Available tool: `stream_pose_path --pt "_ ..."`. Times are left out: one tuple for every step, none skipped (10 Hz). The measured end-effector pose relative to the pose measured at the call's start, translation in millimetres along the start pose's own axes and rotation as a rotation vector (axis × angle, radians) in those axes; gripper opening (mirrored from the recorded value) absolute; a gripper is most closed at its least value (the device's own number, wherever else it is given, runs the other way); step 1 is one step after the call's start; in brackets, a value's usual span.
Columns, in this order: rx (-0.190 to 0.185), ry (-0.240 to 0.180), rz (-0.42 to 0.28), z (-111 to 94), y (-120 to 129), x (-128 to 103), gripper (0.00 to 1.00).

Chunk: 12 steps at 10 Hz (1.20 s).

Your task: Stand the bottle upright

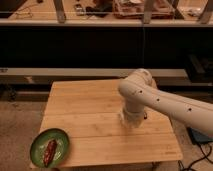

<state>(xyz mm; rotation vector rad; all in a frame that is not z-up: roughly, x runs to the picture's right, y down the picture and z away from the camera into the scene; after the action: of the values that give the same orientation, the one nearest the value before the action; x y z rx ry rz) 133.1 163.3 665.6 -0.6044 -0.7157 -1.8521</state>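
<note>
The pincer [130, 121] is well above the bench [85, 116], pointing at the boards a little right of the middle and nearer the right edge than the left. Its fingers are a little apart. They are lost against the pale wrist above them, so what they pinch or touch, if anything, cannot be told. The bottle cannot be made out anywhere on the bare boards; if it lies under or behind the wrist, it is hidden there.

The white arm [167, 102] runs up from the pincer to a rounded elbow above the bench's back edge, then slopes away down to the right and leaves the picture past the right edge of the bench.

The bench is of light wooden slats. At its front left corner sits a green plate [63, 138], overhanging the left edge slightly, and a dark reddish-brown bar [50, 151] lies on it, lengthwise toward the front. Plate and bar are well apart from the pincer, with open boards between them.

Behind the bench stands a long dark counter [75, 47].
</note>
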Motion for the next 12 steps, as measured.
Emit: stream_pose_path --pt "-0.009 -0.015 -0.043 -5.3 2.5 -3.2 0.22" --pt "-0.018 -0.033 -0.084 -9.9 5.8 -6.7 0.22" --pt "-0.025 -0.051 -0.12 -13.0 9.7 -10.3 0.22" --pt "-0.032 -0.071 -0.149 -14.9 13.2 -14.6 0.22" --pt "-0.036 -0.092 -0.17 -13.4 14.8 -19.3 0.22" --pt "-0.039 -0.114 -0.191 -10.2 14.9 -24.8 0.22" --pt "-0.039 -0.132 -0.203 -7.2 14.6 -30.0 0.22" --pt "-0.033 -0.151 -0.209 -3.8 13.8 -36.4 0.22" --pt "-0.032 -0.162 -0.211 -3.0 13.6 -40.7 0.22" --pt "-0.033 -0.173 -0.214 -3.6 14.0 -45.7 0.22" --pt "-0.036 -0.184 -0.215 -4.6 15.3 -50.0 0.22" --pt "-0.039 -0.195 -0.215 -4.7 17.1 -53.6 0.22"
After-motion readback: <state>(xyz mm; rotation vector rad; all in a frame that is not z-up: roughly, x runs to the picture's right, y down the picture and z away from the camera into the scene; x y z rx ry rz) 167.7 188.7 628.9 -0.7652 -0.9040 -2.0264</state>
